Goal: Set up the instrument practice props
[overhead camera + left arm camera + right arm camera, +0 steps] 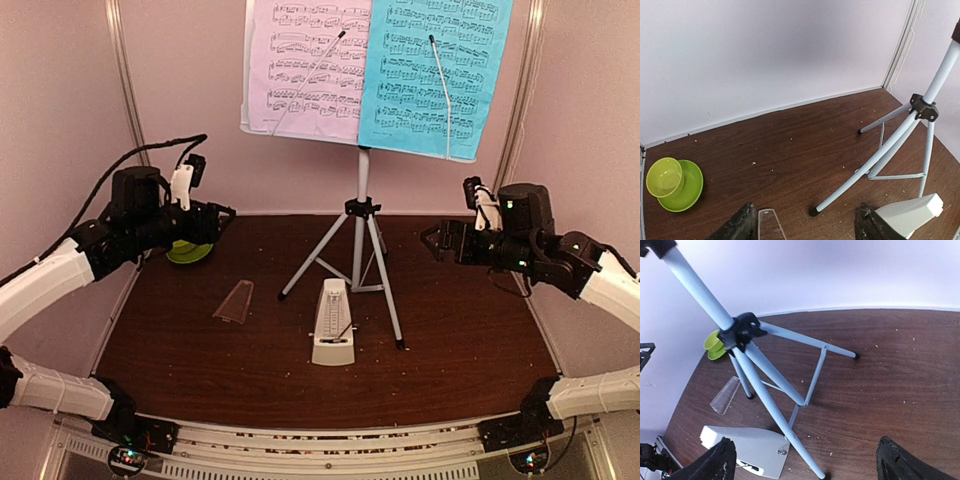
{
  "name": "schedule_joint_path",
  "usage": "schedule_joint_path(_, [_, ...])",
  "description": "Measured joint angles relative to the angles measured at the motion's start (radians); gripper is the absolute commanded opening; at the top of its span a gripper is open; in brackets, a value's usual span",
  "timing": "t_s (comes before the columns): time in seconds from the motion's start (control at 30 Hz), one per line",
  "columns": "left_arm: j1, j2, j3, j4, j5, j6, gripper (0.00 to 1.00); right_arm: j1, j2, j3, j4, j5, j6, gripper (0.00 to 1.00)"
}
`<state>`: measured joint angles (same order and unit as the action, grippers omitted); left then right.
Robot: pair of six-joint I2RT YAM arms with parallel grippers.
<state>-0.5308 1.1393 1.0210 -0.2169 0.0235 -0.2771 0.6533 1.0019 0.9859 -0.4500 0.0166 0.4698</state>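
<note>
Metronome (333, 322) standing uncovered just before the tripod (360, 250), cover (235, 301) lying apart to its left; I am holding left gripper (220, 216) and right gripper (431, 240) spread wide, empty, flanking it. Sheet-music pages (305, 70) resting above — either arm clipping a leg risks toppling them.

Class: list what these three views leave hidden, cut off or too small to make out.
1. Top view: the pages are cut off by the upper edge, and their notes are too small to read.
2. Top view: the bowl is mostly hidden by the left arm.
3. Left wrist: the cover and the metronome are cut off by the bottom edge.
4. Right wrist: the metronome sits partly behind a tripod leg.
</note>
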Motion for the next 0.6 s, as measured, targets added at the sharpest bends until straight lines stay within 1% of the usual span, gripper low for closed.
schedule_joint_path(0.07, [0.000,0.000,0.047,-0.028,0.007,0.018,0.74,-0.003,-0.016,0.019,0.010,-0.023,-0.007,1.00])
schedule_joint_path(0.13, [0.000,0.000,0.078,-0.053,0.014,0.030,0.92,-0.003,-0.027,0.033,0.025,-0.056,-0.014,1.00])
schedule_joint_path(0.17, [0.000,0.000,0.088,-0.068,0.018,0.038,0.97,-0.003,-0.032,0.035,0.029,-0.069,-0.016,1.00])
schedule_joint_path(0.4, [0.000,-0.017,0.103,-0.216,0.026,0.028,0.98,-0.003,-0.071,0.014,0.065,-0.152,-0.018,1.00])
schedule_joint_path(0.6, [0.000,-0.113,0.065,-0.304,0.019,-0.050,0.98,-0.003,-0.154,-0.068,0.069,-0.173,-0.010,1.00])
